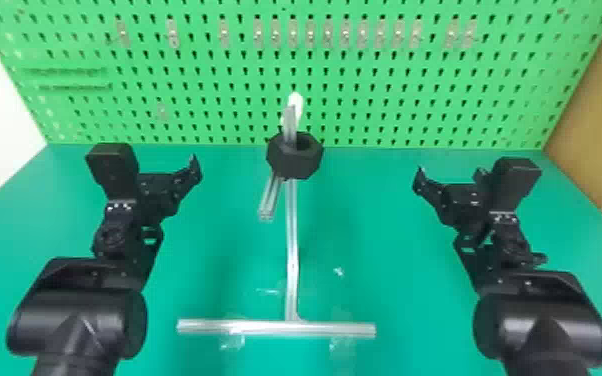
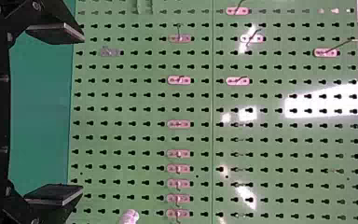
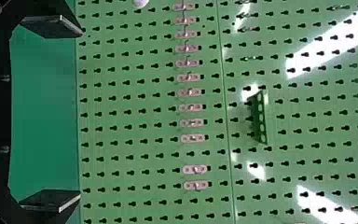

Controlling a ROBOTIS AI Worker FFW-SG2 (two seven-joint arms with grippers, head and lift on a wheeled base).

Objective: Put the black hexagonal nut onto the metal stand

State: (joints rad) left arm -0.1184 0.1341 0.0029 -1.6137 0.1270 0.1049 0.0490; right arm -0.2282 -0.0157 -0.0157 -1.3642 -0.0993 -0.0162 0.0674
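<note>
At the left of the green table (image 1: 215, 240), the left gripper (image 1: 165, 182) hangs over the surface, released, its two flat fingers (image 2: 56, 31) spread wide in its wrist view. Next comes the metal stand (image 1: 292, 245), between the two arms: a crossbar (image 1: 275, 327) on the nearer side, a long bar leading away from it, a short bar (image 1: 271, 197) slanting off near the nut, and a white tip (image 1: 295, 102) at the far end. The black hexagonal nut (image 1: 295, 162) sits on the stand below that tip, with a bar rising through what looks to be its opening, well apart from both grippers. Farther right, the right gripper (image 1: 449, 173) is also over the table, released, its flat fingers (image 3: 53, 200) wide apart. Behind everything stands a green pegboard (image 1: 365, 107) carrying a row of small pale plates (image 1: 293, 34).
</note>
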